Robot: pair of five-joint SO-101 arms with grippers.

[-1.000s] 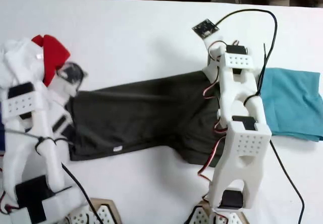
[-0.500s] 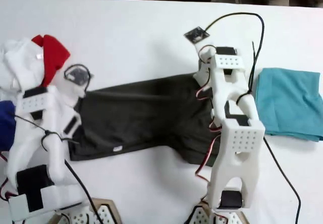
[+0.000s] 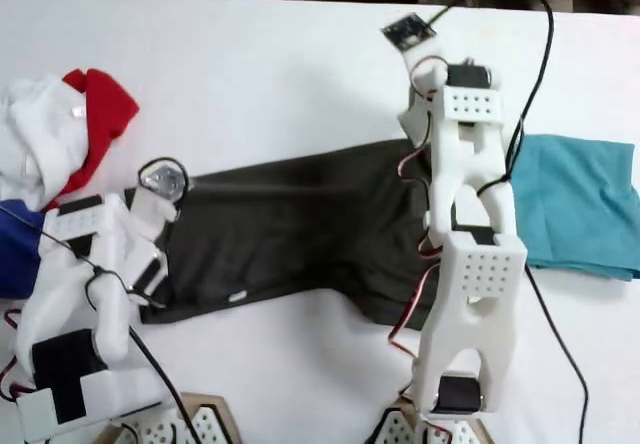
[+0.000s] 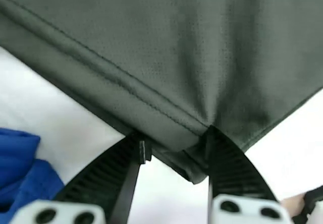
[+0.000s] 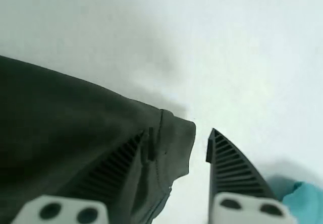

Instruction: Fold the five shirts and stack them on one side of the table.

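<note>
A dark olive shirt [image 3: 290, 229] lies spread across the middle of the table. In the high view my left gripper [image 3: 168, 204] sits at the shirt's left edge. Its wrist view shows the left gripper [image 4: 174, 143] open, with the shirt's hemmed corner [image 4: 189, 166] between its jaws. My right gripper [image 3: 416, 132] is at the shirt's far right corner. It stands open [image 5: 179, 135], the shirt corner [image 5: 176, 133] between its jaws and a gap on one side. A folded teal shirt [image 3: 580, 204] lies at the right. Red [image 3: 105, 114], white [image 3: 35, 134] and blue [image 3: 18, 254] shirts are bunched at the left.
White table [image 3: 260, 64] stretches bare behind the dark shirt. The right arm's cable [image 3: 540, 64] loops over the table near the teal shirt. The arm bases [image 3: 400, 429] stand at the front edge.
The left arm has moved nearer and rightward along the dark shirt's left edge. The right arm swung left, then back right and farther away at the shirt's far corner.
</note>
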